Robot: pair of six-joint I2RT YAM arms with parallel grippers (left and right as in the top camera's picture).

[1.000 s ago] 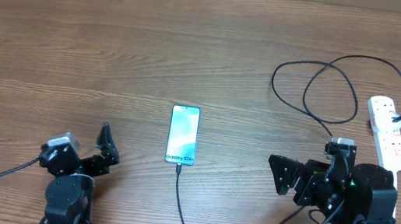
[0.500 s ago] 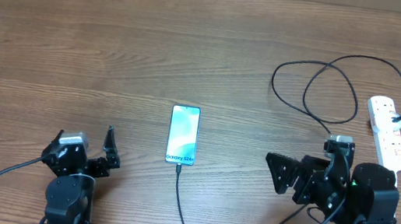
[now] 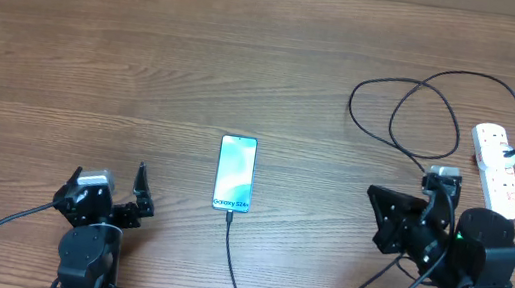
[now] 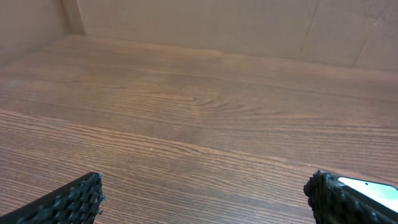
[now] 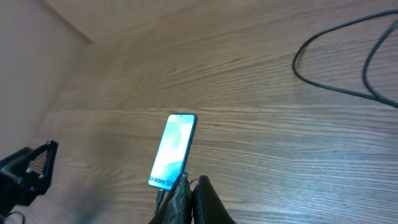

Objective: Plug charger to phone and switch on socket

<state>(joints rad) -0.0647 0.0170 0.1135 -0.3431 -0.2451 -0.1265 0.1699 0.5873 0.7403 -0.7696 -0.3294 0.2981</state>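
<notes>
Wood counter [image 3: 150, 48], seen from my remote station. Right fingers [image 5: 193, 202] pressed together, holding nothing, hovering high over counter well right of phone. Left fingers [image 4: 74, 199] spread wide, empty, at near-left edge. White power strip [image 3: 497, 170] lies far right, black plug seated in it; switch position I cannot tell. Galaxy phone [image 3: 235, 173] flat mid-counter, screen lit. Charger cable [image 3: 228, 241] meets phone's near short end and loops loosely beside strip.

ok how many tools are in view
2: left tool, open, left of the phone; right tool, shut, right of it. none looks hidden
</notes>
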